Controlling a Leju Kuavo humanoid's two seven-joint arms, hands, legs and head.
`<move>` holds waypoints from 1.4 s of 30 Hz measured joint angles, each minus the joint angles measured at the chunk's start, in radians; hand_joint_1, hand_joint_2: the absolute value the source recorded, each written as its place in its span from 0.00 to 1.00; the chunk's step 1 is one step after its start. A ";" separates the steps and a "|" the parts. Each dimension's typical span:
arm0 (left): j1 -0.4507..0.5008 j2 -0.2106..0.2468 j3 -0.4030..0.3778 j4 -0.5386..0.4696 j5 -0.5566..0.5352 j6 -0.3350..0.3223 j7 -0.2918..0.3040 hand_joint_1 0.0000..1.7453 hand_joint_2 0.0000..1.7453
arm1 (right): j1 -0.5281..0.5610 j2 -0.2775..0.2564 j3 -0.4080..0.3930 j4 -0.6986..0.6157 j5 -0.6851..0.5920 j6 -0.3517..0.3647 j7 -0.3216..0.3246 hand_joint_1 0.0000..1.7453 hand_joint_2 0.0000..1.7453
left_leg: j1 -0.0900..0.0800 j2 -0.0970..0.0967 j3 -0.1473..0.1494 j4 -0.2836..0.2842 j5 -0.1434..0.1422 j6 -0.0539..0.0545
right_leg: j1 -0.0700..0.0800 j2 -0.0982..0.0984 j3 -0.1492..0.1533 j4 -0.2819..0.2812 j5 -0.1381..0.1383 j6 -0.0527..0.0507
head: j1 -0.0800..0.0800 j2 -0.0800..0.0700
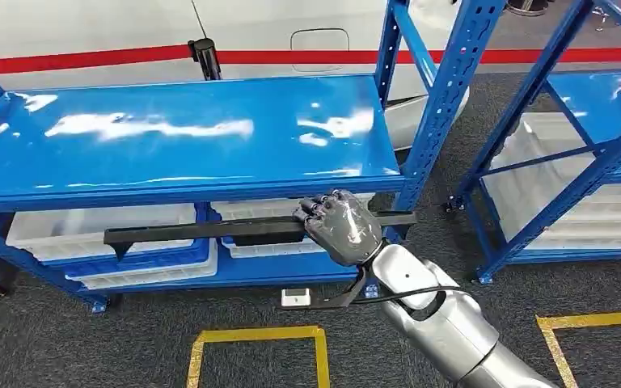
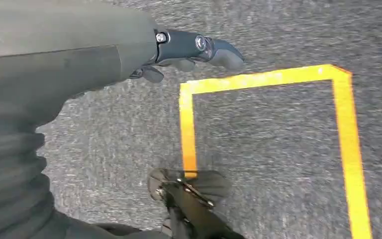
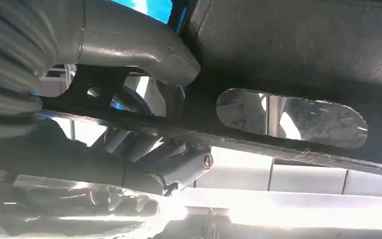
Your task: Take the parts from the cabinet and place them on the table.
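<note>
Before the blue cabinet (image 1: pixel 186 137), right hand (image 1: pixel 344 229) gripping one long black part (image 1: pixel 210 231) — left hand (image 2: pixel 189 55) hanging, fingers apart, holding nothing.

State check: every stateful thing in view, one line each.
right hand: gripping the long black part, in front of the rack's lower level.
long black part: held roughly level, off the shelf, free of the bins.
left hand: holds nothing, hanging over the floor by yellow tape.
blue top shelf: bare, glossy.
white bins: sitting on the lower shelf; contents cannot be told.
</note>
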State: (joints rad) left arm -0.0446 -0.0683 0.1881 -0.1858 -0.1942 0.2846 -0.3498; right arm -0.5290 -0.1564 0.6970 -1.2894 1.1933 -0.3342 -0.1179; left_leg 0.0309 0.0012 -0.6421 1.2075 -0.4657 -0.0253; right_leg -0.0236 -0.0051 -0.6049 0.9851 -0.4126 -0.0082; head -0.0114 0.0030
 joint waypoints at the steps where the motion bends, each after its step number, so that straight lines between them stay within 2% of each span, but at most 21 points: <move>1: -0.001 0.000 0.000 0.000 0.000 0.000 0.000 0.00 1.00 | -0.001 0.001 0.000 0.000 0.000 0.000 0.000 1.00 1.00 | 0.003 0.000 0.068 -0.087 0.008 0.001 | -0.001 0.001 -0.009 0.005 0.007 0.005 | -0.001 0.000; 2: -0.005 0.000 0.000 0.000 0.000 0.000 0.000 0.00 1.00 | -0.003 0.002 -0.001 0.000 0.000 0.000 0.000 1.00 1.00 | 0.000 -0.006 0.122 -0.172 -0.038 0.002 | 0.002 0.001 -0.016 0.008 0.014 0.014 | -0.001 0.000; 3: -0.005 0.000 0.000 0.000 0.000 0.000 0.000 0.00 1.00 | -0.006 0.001 -0.002 0.000 0.000 0.000 0.000 1.00 1.00 | -0.007 -0.014 0.131 -0.192 -0.037 0.013 | 0.004 0.000 -0.019 0.008 0.021 0.024 | 0.002 0.000; 7: -0.006 0.000 0.000 0.000 0.003 0.000 0.000 0.00 1.00 | -0.010 0.002 -0.001 0.001 0.000 0.000 0.000 1.00 1.00 | -0.009 -0.003 0.108 -0.210 0.006 0.058 | 0.009 -0.001 -0.028 -0.002 0.046 0.054 | 0.002 0.000; 10: -0.010 -0.002 0.000 -0.001 0.003 0.000 -0.001 0.00 1.00 | -0.012 0.000 -0.002 0.002 0.000 0.000 0.000 1.00 1.00 | -0.021 0.002 0.057 -0.212 0.049 0.079 | 0.007 0.002 -0.097 0.172 -0.114 0.020 | 0.004 0.000; 12: -0.009 -0.002 0.001 -0.001 0.002 -0.001 -0.001 0.00 1.00 | -0.012 0.000 -0.002 0.003 0.000 0.001 0.000 1.00 1.00 | -0.028 0.003 0.022 -0.210 0.076 0.082 | 0.007 0.002 -0.125 0.308 -0.165 0.026 | 0.004 0.000; 13: -0.009 -0.002 0.000 -0.001 0.002 -0.003 -0.002 0.00 1.00 | -0.012 -0.002 -0.002 0.005 0.000 0.002 -0.001 1.00 1.00 | -0.032 0.003 0.001 -0.211 0.091 0.083 | 0.008 0.002 -0.115 0.337 -0.153 0.036 | 0.005 0.000; 15: -0.009 -0.003 0.000 -0.001 0.002 -0.004 -0.003 0.00 1.00 | -0.015 -0.002 -0.002 0.007 0.000 0.004 -0.001 1.00 1.00 | -0.041 0.002 -0.035 -0.210 0.120 0.083 | 0.015 0.002 -0.032 0.256 -0.094 0.048 | 0.005 0.000; 17: -0.010 -0.005 0.000 -0.001 0.002 -0.005 -0.004 0.00 1.00 | -0.025 -0.001 -0.002 0.007 0.000 0.006 -0.001 1.00 1.00 | -0.044 0.001 -0.057 -0.209 0.147 0.082 | 0.034 0.001 0.112 0.069 -0.106 0.014 | 0.003 0.000; 18: -0.010 -0.007 0.001 -0.001 0.002 -0.006 -0.004 0.00 1.00 | -0.032 0.002 -0.003 0.007 0.000 0.006 -0.001 1.00 1.00 | -0.050 0.002 -0.067 -0.210 0.159 0.076 | 0.043 -0.002 0.182 -0.046 -0.143 -0.001 | 0.003 0.000; 19: -0.008 -0.007 0.001 -0.001 0.002 -0.006 -0.005 0.00 1.00 | -0.033 0.003 -0.005 0.007 -0.002 0.006 -0.001 1.00 1.00 | -0.045 0.005 -0.064 -0.223 0.179 0.070 | 0.043 -0.005 0.166 -0.035 -0.130 0.008 | -0.005 0.000; 21: -0.006 -0.008 0.000 -0.001 0.002 -0.008 -0.005 0.00 1.00 | -0.036 0.004 -0.006 0.008 -0.002 0.007 -0.001 1.00 1.00 | -0.036 0.006 -0.064 -0.245 0.209 0.058 | 0.047 -0.001 0.147 -0.051 -0.109 -0.003 | 0.000 0.000; 22: -0.005 -0.006 0.001 0.000 0.002 -0.008 -0.005 0.00 1.00 | -0.036 0.004 -0.006 0.009 -0.002 0.007 -0.001 1.00 1.00 | -0.039 0.006 -0.073 -0.257 0.221 0.052 | 0.022 -0.002 0.145 -0.077 -0.081 -0.013 | 0.004 0.000; 24: -0.002 -0.004 0.000 0.000 0.002 -0.008 -0.006 0.00 1.00 | -0.039 0.008 -0.005 0.010 -0.002 0.009 -0.001 1.00 1.00 | -0.029 -0.003 -0.094 -0.185 0.099 0.038 | 0.013 -0.006 0.133 -0.078 -0.045 -0.029 | 0.007 0.000; 26: -0.002 -0.003 0.000 0.000 0.003 -0.007 -0.005 0.00 1.00 | -0.039 0.013 -0.005 0.012 -0.002 0.013 -0.001 1.00 1.00 | -0.015 -0.005 -0.127 -0.009 -0.017 0.017 | 0.009 -0.007 0.107 -0.076 -0.026 -0.020 | 0.004 0.000; 28: -0.002 0.000 0.000 0.000 0.006 -0.006 -0.005 0.00 1.00 | -0.040 0.018 -0.004 0.018 -0.005 0.021 -0.010 1.00 1.00 | 0.001 -0.005 -0.132 0.097 -0.031 -0.004 | 0.002 -0.010 0.078 -0.068 -0.008 -0.007 | 0.004 0.000; 31: -0.003 0.000 0.002 0.000 0.017 0.001 -0.006 0.00 1.00 | -0.048 0.019 0.000 0.031 -0.021 0.020 -0.036 1.00 1.00 | 0.029 -0.002 0.009 -0.039 0.052 -0.038 | -0.020 -0.010 0.021 -0.037 0.015 0.017 | 0.003 0.000; 33: -0.006 -0.007 0.002 -0.001 0.020 0.006 -0.013 0.00 1.00 | -0.063 0.021 -0.001 0.040 -0.028 0.016 -0.046 1.00 1.00 | 0.024 -0.012 0.106 -0.183 -0.010 -0.055 | -0.012 -0.008 -0.016 -0.007 0.021 0.028 | -0.006 0.000; 37: -0.005 -0.003 0.005 -0.001 0.021 0.006 -0.019 0.00 1.00 | -0.075 0.029 0.001 0.067 -0.032 0.012 -0.052 1.00 1.00 | 0.005 -0.009 0.071 -0.180 0.007 0.002 | -0.004 -0.010 -0.032 -0.014 0.054 0.077 | -0.001 0.000; 40: -0.010 -0.001 0.005 -0.001 0.016 0.005 -0.021 0.00 1.00 | -0.083 0.029 0.001 0.080 -0.034 0.012 -0.051 1.00 1.00 | 0.001 -0.004 0.033 -0.184 0.043 0.054 | -0.012 -0.007 -0.096 0.125 -0.079 0.047 | 0.002 0.000; 42: -0.011 -0.001 0.005 -0.001 0.014 0.003 -0.020 0.00 1.00 | -0.083 0.029 0.002 0.085 -0.035 0.013 -0.046 1.00 1.00 | -0.007 -0.004 0.000 -0.184 0.070 0.063 | -0.009 -0.002 -0.140 0.292 -0.157 0.047 | 0.004 0.000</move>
State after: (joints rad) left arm -0.0552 -0.0690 0.1926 -0.1869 -0.1804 0.2876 -0.3700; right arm -0.6123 -0.1278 0.6985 -1.2047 1.1578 -0.3212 -0.1640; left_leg 0.0242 -0.0027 -0.6417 1.0239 -0.3958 0.0376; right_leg -0.0326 -0.0067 -0.7448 1.2773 -0.5693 0.0391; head -0.0072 0.0030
